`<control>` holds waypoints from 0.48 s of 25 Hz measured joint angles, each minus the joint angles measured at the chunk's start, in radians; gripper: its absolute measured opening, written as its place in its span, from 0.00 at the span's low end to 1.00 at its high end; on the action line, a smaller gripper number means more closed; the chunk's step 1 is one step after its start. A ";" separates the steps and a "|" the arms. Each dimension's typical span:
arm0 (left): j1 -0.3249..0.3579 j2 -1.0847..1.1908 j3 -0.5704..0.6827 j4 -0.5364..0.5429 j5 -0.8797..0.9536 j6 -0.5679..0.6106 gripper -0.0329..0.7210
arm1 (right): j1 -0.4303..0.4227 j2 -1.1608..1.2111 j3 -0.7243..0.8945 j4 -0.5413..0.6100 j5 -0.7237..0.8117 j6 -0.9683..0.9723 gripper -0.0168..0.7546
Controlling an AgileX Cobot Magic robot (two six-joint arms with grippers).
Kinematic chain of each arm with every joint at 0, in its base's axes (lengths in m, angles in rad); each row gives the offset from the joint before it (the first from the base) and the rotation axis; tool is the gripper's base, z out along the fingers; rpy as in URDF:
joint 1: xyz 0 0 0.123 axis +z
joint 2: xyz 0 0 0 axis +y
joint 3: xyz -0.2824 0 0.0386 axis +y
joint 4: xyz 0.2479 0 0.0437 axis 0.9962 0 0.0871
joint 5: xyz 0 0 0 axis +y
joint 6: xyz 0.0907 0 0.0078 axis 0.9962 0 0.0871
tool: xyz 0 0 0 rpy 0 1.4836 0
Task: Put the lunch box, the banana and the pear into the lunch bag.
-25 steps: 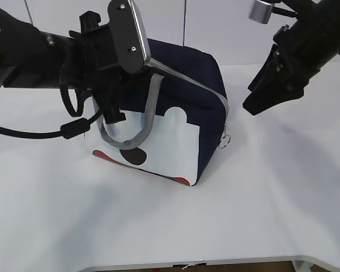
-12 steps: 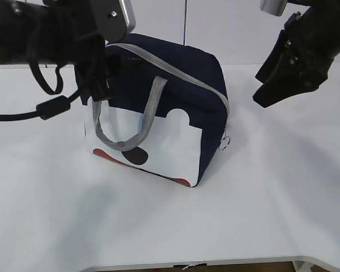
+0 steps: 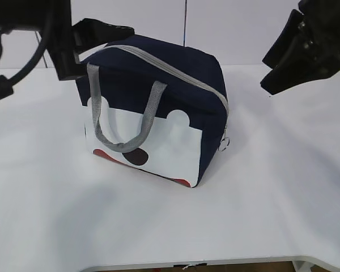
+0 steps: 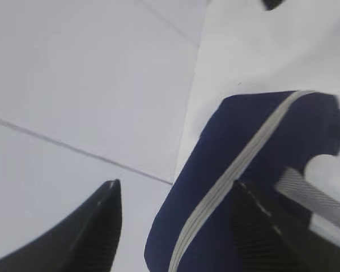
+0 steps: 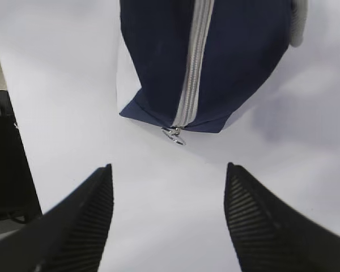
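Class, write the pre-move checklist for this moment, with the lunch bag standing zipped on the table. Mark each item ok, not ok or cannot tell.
1. Lunch bag upright on the table: ok.
2. Zipper closed, ring pull at the bag's end: ok.
3. Left gripper open, holding nothing: ok.
4. Right gripper open, clear of the bag: ok.
5. Lunch box, banana and pear inside: cannot tell, the bag is shut.
6. Grey handle free of both grippers: ok.
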 joint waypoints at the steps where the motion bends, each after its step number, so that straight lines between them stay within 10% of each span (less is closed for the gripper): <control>1: 0.000 -0.019 0.000 0.027 0.031 0.000 0.63 | 0.000 -0.007 0.000 0.000 0.000 0.000 0.68; 8: 0.000 -0.117 0.000 0.371 0.378 -0.060 0.62 | 0.000 -0.084 0.000 0.000 0.004 0.000 0.68; 12: 0.000 -0.142 0.000 0.691 0.535 -0.326 0.62 | 0.000 -0.143 0.000 0.000 0.009 0.000 0.68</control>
